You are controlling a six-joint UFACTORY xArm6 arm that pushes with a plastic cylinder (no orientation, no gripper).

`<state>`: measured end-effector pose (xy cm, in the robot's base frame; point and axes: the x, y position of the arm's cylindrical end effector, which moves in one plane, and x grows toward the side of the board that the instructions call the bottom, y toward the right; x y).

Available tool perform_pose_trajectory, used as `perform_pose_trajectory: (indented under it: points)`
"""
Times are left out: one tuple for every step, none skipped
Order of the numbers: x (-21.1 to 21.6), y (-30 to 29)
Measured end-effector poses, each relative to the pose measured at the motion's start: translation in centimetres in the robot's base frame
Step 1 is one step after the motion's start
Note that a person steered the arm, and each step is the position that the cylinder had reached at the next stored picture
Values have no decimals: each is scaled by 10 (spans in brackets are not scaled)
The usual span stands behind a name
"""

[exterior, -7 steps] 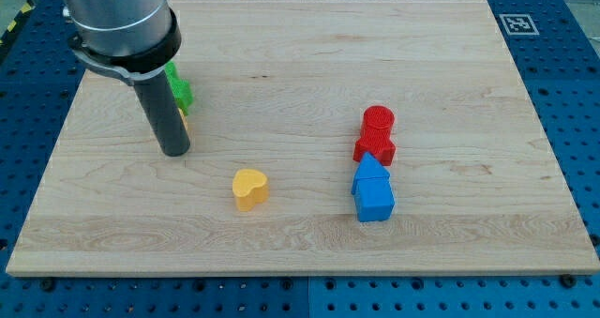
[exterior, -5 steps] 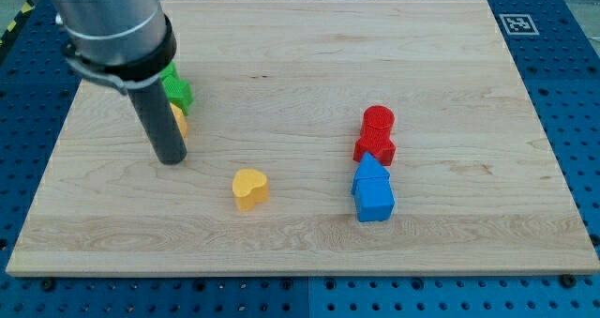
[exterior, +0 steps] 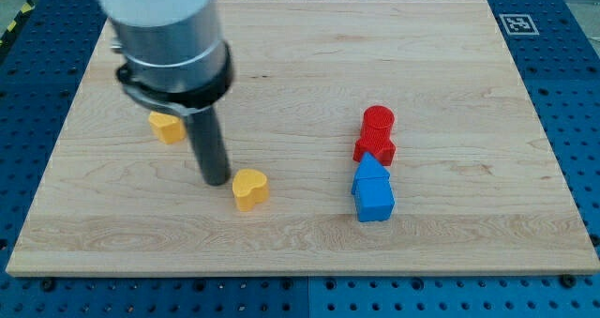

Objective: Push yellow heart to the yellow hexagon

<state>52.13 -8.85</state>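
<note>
The yellow heart point(exterior: 250, 189) lies on the wooden board point(exterior: 309, 234), left of centre and toward the view's bottom. My tip point(exterior: 217, 179) stands just to the heart's left, very close to it or touching it. The yellow hexagon point(exterior: 168, 127) lies further to the upper left, partly showing beside the rod. The arm's wide grey body covers the board's upper left.
A red cylinder block point(exterior: 378, 122) sits on or against another red block point(exterior: 375, 150) right of centre. Two blue blocks, a triangle and a cube, lie just below them. A green block seen earlier by the hexagon is hidden behind the arm.
My tip has moved right and toward the view's bottom, from beside the yellow hexagon to the heart's left side. The hexagon now shows; the green block is hidden. The heart has not moved.
</note>
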Motion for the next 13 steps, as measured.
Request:
perform_pose_trajectory:
  points:
    - [-13,3]
    - [-16,29]
    - [-4,57]
    - [16,60]
    - [23,51]
    - [24,34]
    - [36,49]
    - [62,73]
    - [60,53]
    - [53,23]
    - [35,12]
    - [21,4]
    - [42,2]
